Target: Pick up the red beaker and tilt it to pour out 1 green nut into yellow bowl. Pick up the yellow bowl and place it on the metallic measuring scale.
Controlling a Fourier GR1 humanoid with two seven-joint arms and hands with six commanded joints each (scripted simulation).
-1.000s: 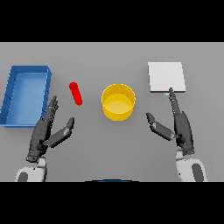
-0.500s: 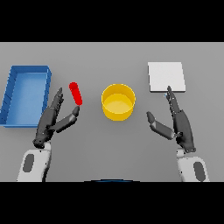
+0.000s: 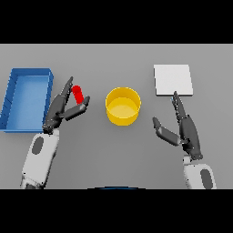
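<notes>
From the head view, our left hand (image 3: pixel 61 109) is open, its fingers and thumb on either side of the red beaker (image 3: pixel 78 94), not yet closed. It looks small, light and stiff; we should grab its middle. Our right hand (image 3: pixel 184 129) waits open beside the yellow bowl (image 3: pixel 123 106), below the scale (image 3: pixel 173 80).

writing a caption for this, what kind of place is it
Probably a lab-style tabletop workstation: a plain grey table with a small red beaker, a yellow bowl, a flat metallic measuring scale and a blue bin.
</notes>
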